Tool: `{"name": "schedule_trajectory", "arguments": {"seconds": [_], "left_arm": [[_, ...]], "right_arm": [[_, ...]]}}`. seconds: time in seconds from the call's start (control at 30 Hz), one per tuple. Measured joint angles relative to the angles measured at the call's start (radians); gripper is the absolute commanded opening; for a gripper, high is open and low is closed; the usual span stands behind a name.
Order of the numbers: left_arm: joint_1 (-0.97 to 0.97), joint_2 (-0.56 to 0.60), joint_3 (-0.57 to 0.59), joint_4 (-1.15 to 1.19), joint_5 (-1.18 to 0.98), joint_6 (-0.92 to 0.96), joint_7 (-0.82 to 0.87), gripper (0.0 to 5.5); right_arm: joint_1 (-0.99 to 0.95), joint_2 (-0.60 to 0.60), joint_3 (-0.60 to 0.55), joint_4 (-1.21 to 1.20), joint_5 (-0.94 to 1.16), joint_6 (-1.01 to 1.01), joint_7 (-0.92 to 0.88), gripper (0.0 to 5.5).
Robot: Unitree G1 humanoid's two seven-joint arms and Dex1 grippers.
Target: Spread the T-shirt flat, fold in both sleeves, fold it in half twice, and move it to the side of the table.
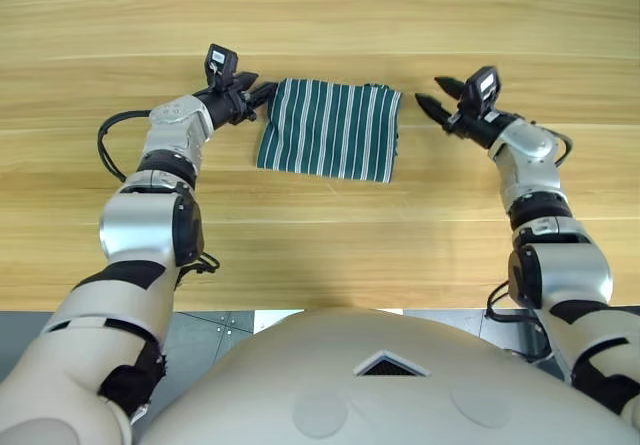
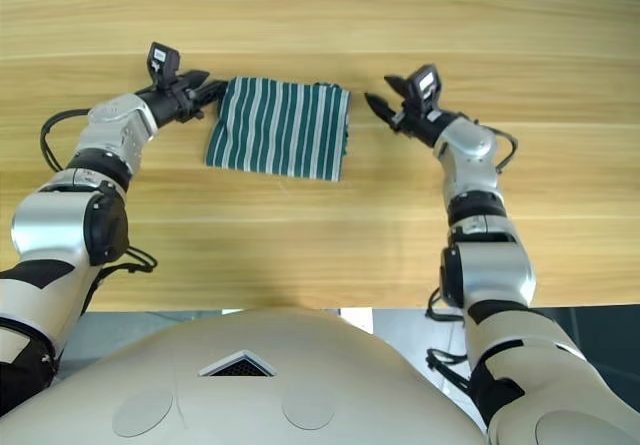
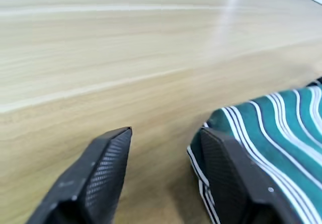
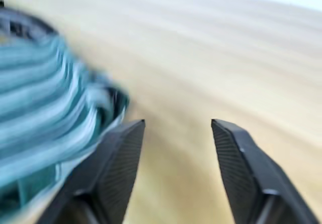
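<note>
Two hands flank the shirt [image 1: 330, 130], folded into a small striped rectangle on the counter [image 1: 320, 25]. The left hand [image 1: 262, 95], fingers spread, sits at its left edge. The right hand [image 1: 432, 103], also spread, hovers just beside its right edge.

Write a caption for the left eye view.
Folded green-striped T-shirt on the wooden table, open left gripper at one edge, open right gripper clear of the other.

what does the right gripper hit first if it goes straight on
Likely bare table just past the far right corner of the T-shirt; the right gripper might clip that corner, depth unclear.
</note>
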Motion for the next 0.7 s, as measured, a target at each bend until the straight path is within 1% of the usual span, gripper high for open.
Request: {"name": "schedule_trajectory", "arguments": {"seconds": [0.03, 0.1, 0.17, 0.2, 0.27, 0.33, 0.37, 0.4, 0.43, 0.47, 0.53, 0.57, 0.6, 0.63, 0.7], "left_arm": [[-0.005, -0.005, 0.008, 0.001, 0.0, 0.002, 0.018, 2.5], [-0.009, -0.019, 0.036, 0.003, -0.011, 0.003, 0.036, 2.5], [-0.01, -0.034, 0.083, 0.005, -0.052, 0.008, 0.022, 2.5], [-0.012, -0.038, 0.114, 0.004, -0.078, -0.002, 0.003, 2.5], [-0.019, -0.039, 0.179, -0.016, -0.143, -0.059, -0.074, 2.5], [-0.027, -0.034, 0.241, -0.061, -0.225, -0.121, -0.229, 2.18], [-0.021, -0.032, 0.255, -0.09, -0.252, -0.154, -0.327, 1.98], [-0.015, -0.032, 0.261, -0.111, -0.27, -0.177, -0.392, 1.93], [0.007, -0.034, 0.262, -0.157, -0.289, -0.22, -0.498, 1.7], [0.055, -0.038, 0.253, -0.225, -0.311, -0.275, -0.627, 1.62], [0.155, -0.048, 0.209, -0.317, -0.322, -0.36, -0.79, 1.2], [0.194, -0.046, 0.177, -0.351, -0.307, -0.403, -0.828, 1.07], [0.227, -0.043, 0.14, -0.386, -0.296, -0.441, -0.851, 0.82], [0.252, -0.035, 0.105, -0.415, -0.275, -0.474, -0.861, 0.74], [0.308, -0.01, 0.026, -0.451, -0.205, -0.564, -0.873, 0.39]], "right_arm": [[-0.021, 0.02, -0.048, 0.026, 0.048, 0.029, 0.004, 3.27], [-0.054, 0.04, -0.1, 0.08, 0.083, 0.048, -0.009, 3.6], [-0.067, 0.066, -0.126, 0.107, 0.09, 0.042, -0.007, 4.0], [-0.067, 0.078, -0.134, 0.104, 0.097, 0.019, 0.006, 4.11], [-0.065, 0.099, -0.147, 0.059, 0.101, -0.061, 0.048, 4.47], [-0.059, 0.11, -0.137, -0.029, 0.095, -0.157, 0.076, 4.5], [-0.05, 0.119, -0.118, -0.06, 0.071, -0.2, 0.071, 4.32], [-0.041, 0.13, -0.103, -0.079, 0.05, -0.224, 0.066, 4.27], [-0.028, 0.143, -0.068, -0.103, 0.006, -0.259, 0.048, 4.03], [-0.017, 0.159, -0.02, -0.128, -0.062, -0.3, 0.015, 3.94], [-0.007, 0.177, 0.068, -0.158, -0.195, -0.359, -0.064, 3.51], [-0.008, 0.177, 0.11, -0.159, -0.272, -0.374, -0.121, 3.36], [-0.008, 0.177, 0.15, -0.156, -0.343, -0.386, -0.172, 3.1], [-0.011, 0.177, 0.184, -0.151, -0.398, -0.393, -0.215, 3.0], [-0.026, 0.182, 0.262, -0.118, -0.514, -0.396, -0.302, 2.62]]}}
